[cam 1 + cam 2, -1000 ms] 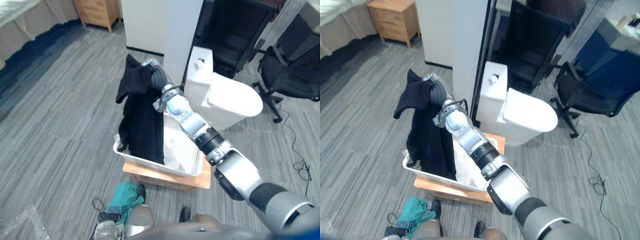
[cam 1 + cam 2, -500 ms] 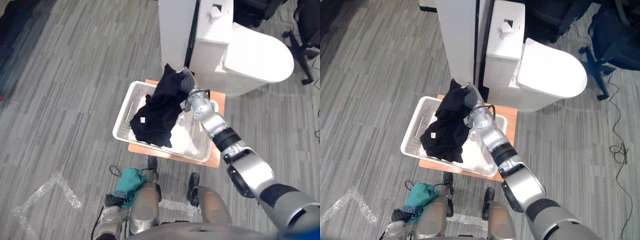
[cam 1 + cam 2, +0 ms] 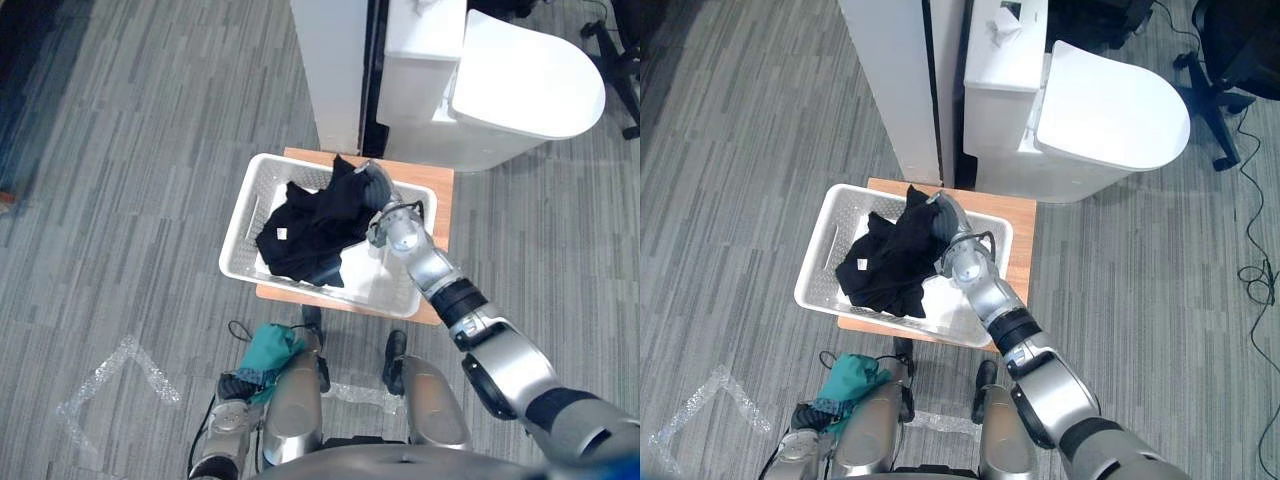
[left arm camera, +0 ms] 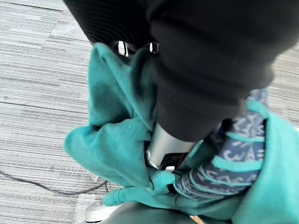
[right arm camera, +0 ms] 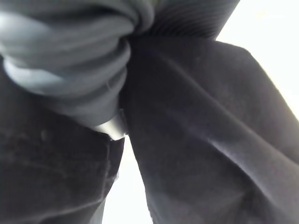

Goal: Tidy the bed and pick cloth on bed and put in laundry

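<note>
- The black cloth (image 3: pixel 310 225) lies bunched in the white basket (image 3: pixel 237 228), inside the rim, rising toward the far edge.
- The right hand (image 3: pixel 372 186) is buried in the cloth's top and grips it.
- The basket's near right corner is bare.
- The basket sits on a small wooden worktop (image 3: pixel 440 186), with open carpet (image 3: pixel 120 200) to its left.
- The left hand (image 4: pixel 112 23) hangs low in a teal cloth (image 4: pixel 117 140) and grips it.
</note>
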